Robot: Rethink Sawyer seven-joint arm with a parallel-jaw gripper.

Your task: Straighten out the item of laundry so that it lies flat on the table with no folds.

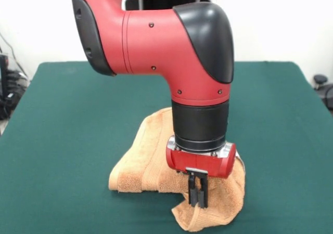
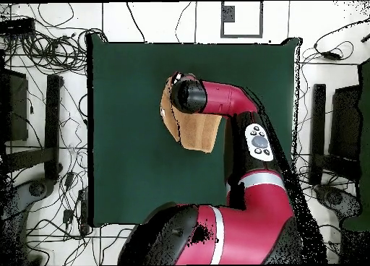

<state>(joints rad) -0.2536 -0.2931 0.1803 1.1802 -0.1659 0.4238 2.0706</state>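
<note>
In the front view, the green desk [image 1: 62, 119] spreads wide and bare to the left. Toward the middle lies the tan towel [image 1: 148, 164], bunched and folded over itself, with a woven band running along its left flap and a rumpled lump at the near right end. The red and black arm [image 1: 177, 52] comes down from above over the towel's right part, and its gripper [image 1: 198, 195] hangs at the towel's near right end with the black fingers [image 1: 193, 192] drawn close together against the cloth; whether they pinch a fold cannot be told.

In the overhead view, the towel [image 2: 196, 131] sits a little above the middle of the desk [image 2: 123, 133], partly hidden under the arm's black wrist [image 2: 189, 95].
</note>
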